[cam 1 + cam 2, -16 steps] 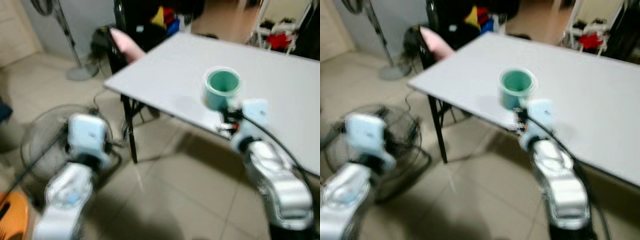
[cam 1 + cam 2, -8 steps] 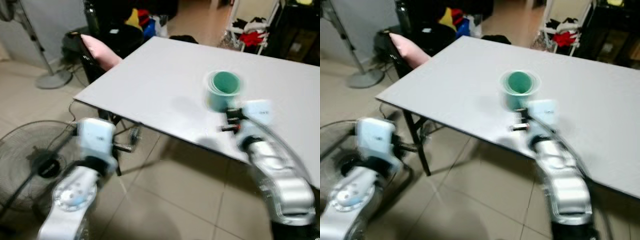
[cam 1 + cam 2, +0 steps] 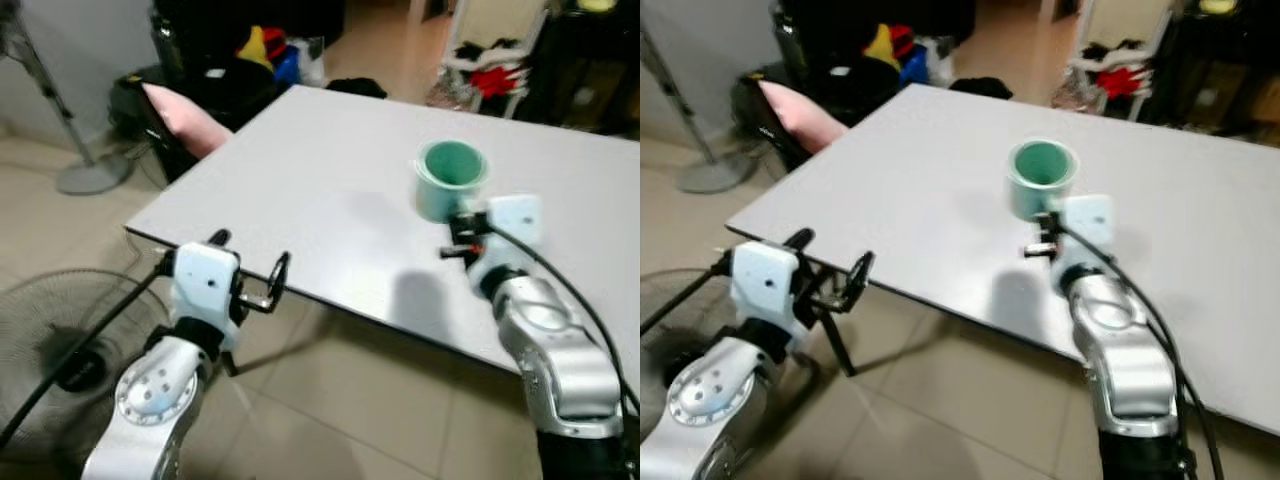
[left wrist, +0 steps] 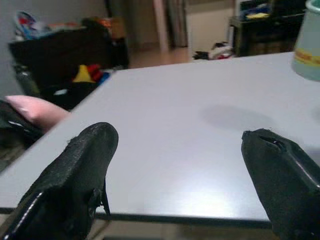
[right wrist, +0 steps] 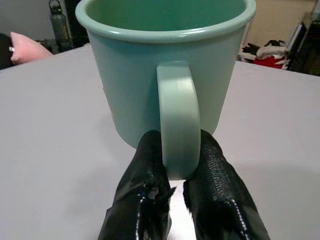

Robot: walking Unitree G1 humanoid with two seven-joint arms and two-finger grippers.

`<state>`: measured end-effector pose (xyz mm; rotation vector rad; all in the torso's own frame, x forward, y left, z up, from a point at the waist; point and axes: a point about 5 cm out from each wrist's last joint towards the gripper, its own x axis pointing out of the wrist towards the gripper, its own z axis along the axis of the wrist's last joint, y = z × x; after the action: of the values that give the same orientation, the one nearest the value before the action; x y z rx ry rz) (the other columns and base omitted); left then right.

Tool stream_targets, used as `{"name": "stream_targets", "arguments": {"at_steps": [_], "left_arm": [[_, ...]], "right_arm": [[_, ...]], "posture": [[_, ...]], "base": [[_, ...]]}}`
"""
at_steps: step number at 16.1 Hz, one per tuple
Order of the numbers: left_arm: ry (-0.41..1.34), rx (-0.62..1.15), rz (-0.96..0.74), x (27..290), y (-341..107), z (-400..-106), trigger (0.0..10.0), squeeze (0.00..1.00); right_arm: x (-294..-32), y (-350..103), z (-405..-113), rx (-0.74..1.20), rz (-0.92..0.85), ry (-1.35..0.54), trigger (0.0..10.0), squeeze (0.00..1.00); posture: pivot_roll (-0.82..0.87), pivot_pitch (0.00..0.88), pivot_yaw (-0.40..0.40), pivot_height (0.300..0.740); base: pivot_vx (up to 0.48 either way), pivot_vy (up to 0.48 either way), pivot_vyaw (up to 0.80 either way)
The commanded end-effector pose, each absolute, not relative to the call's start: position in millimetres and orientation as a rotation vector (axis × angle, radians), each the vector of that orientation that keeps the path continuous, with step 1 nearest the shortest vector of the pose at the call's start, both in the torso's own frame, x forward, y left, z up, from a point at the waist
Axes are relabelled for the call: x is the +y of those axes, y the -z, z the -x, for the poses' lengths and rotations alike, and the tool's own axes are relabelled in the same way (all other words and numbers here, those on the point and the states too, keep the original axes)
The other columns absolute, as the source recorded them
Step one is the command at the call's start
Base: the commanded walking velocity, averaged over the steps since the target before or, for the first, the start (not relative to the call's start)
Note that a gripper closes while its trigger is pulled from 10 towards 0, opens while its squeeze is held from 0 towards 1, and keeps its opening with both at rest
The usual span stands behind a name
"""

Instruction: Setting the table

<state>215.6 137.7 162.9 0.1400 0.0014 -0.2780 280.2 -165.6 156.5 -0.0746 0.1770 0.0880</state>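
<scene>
Right gripper (image 5: 172, 167) is pinching the mug (image 3: 449, 180) by its handle above the table (image 3: 310, 190) for placement; left gripper (image 3: 250, 270) is waiting, fingers spread.

Beige tiled floor (image 3: 330, 400), grey table (image 3: 320, 190), standing fan (image 3: 60, 350), pink cushion (image 3: 180, 115)

mug (image 4: 311, 42) – cut by frame edge | table (image 3: 600, 180) – far end cropped

Even, moderately bright indoor light from above. Soft shadows on grey table (image 3: 330, 190) (one beneath mug (image 3: 449, 178)). Head views mildly soft, background dim. Left wrist view: near fingers (image 4: 75, 185) fairly sharp, background out of focus. Right wrist view sharp.
</scene>
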Motion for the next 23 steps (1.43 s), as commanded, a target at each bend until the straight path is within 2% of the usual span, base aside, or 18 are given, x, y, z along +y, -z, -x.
{"name": "stream_targets", "arguments": {"at_steps": [1, 4, 9, 15, 19, 23], "left_arm": [[0.257, 0.001, -0.156, 144, -163, -216, 10.0, 0.00], [0.262, 0.006, -0.160, 143, -162, -215, 10.0, 0.00], [0.257, 0.037, -0.182, 146, -157, -216, 10.0, 0.00], [0.380, 0.042, -0.197, 141, -162, -219, 10.0, 0.00], [0.451, 0.057, -0.192, 140, -167, -218, 10.0, 0.00], [0.481, 0.060, -0.233, 146, -175, -218, 10.0, 0.00]], "right_arm": [[-154, -161, -282, 0.156, 0.053, -0.132, 10.0, 0.00], [-152, -161, -283, 0.155, 0.056, -0.150, 10.0, 0.00], [-140, -155, -296, 0.171, 0.075, -0.273, 10.0, 0.00], [-107, -146, -358, 0.216, 0.066, -0.360, 10.0, 0.00], [-100, -150, -387, 0.230, 0.087, -0.343, 10.0, 0.00], [-96, -156, -398, 0.241, 0.101, -0.318, 10.0, 0.00]], "posture": [[-0.07, 0.000, 0.030, 0.740], [-0.07, 0.000, 0.030, 0.740], [-0.07, 0.000, 0.031, 0.740], [-0.07, 0.004, 0.061, 0.740], [-0.03, 0.087, 0.050, 0.740], [0.02, 0.191, 0.031, 0.740]], "base": [[0.319, 0.000, -0.77], [0.311, 0.000, -0.69], [0.108, 0.000, 0.00], [0.000, 0.000, 0.00], [0.000, 0.000, 0.00], [0.000, 0.000, 0.00]]}}
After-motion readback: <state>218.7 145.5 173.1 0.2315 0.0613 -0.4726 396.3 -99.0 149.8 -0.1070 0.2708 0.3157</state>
